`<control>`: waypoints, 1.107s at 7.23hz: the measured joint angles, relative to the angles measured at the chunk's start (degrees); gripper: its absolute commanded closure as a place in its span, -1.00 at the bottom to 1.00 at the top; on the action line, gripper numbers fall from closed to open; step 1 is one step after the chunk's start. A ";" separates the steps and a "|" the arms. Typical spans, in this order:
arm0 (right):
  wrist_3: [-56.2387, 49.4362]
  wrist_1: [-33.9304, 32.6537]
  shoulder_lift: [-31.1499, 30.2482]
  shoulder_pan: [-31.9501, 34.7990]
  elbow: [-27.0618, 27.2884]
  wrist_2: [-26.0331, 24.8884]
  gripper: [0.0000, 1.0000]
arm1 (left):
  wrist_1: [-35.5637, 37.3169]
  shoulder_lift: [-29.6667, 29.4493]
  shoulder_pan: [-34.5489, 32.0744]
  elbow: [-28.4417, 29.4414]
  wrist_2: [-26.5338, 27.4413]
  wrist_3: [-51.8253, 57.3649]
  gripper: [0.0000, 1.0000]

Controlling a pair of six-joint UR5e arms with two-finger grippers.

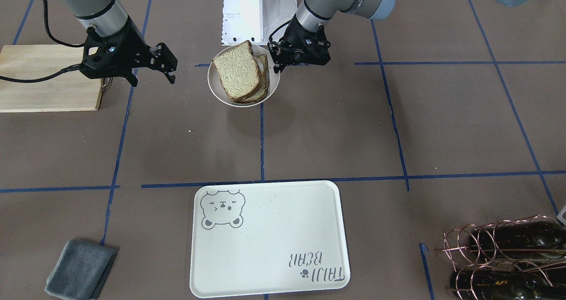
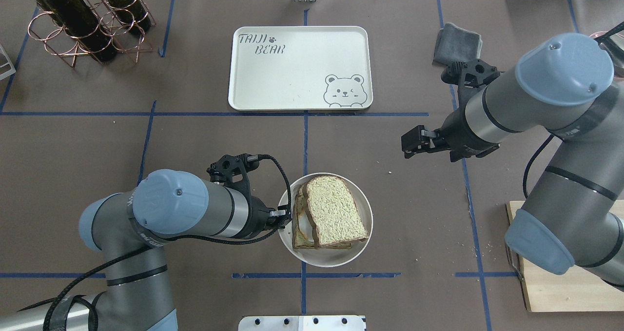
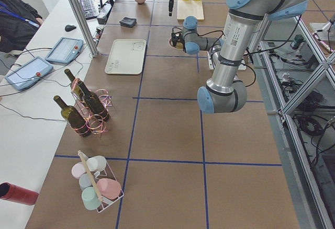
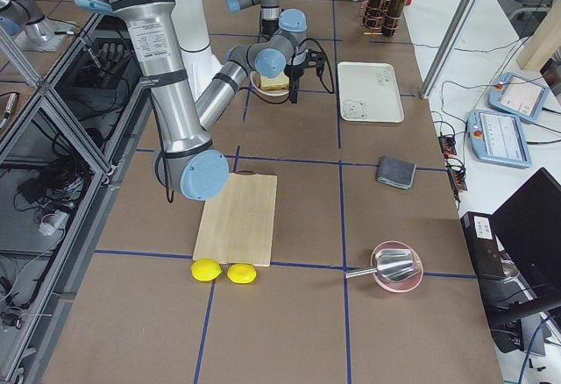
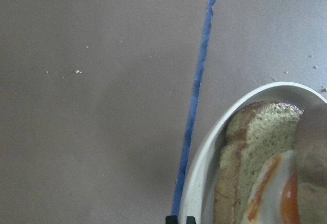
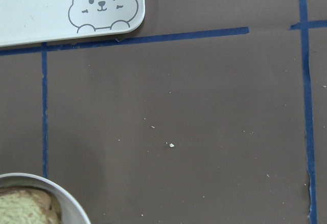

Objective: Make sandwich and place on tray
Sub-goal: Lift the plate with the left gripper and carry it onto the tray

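From the left of the overhead view: a copper wire rack of dark green wine bottles stands far off at ten o'clock from the sandwich, out of my way. My left gripper sits at nine o'clock on the small round white dish. My left wrist camera shows its fingers drawn narrow with the rim between them, so I judge it is pinching the rim; whether the dish is off the table I cannot tell. In the dish lies the sandwich: two tan, brown-crusted bread slices, the top one skewed, with a white fried egg with orange yolk between them. I judge the bread light, soft and loosely stacked and the egg slippery, so the slices could slide. The stiff rim is the better hold, with the dish kept level. The large cream-white rectangular tray with a grey bear face lies at twelve o'clock, well apart, with open brown table and blue tape lines between; its raised lip must be cleared. My right gripper hovers at two o'clock, fingers spread, holding nothing. Farther right are a folded grey cloth and a light wooden cutting board
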 measured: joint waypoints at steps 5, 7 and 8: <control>-27.99 -13.98 -4.89 10.55 1.68 1.11 -1.00 | -0.95 -3.39 -12.20 6.09 -5.46 -9.70 1.00; -35.65 -15.70 -6.33 13.54 1.31 1.20 -1.00 | -2.34 -8.49 -15.84 13.85 -5.61 -15.98 1.00; -37.11 -15.86 -6.61 14.17 1.14 1.26 -1.00 | -4.37 -11.11 -16.87 18.76 -5.41 -19.51 1.00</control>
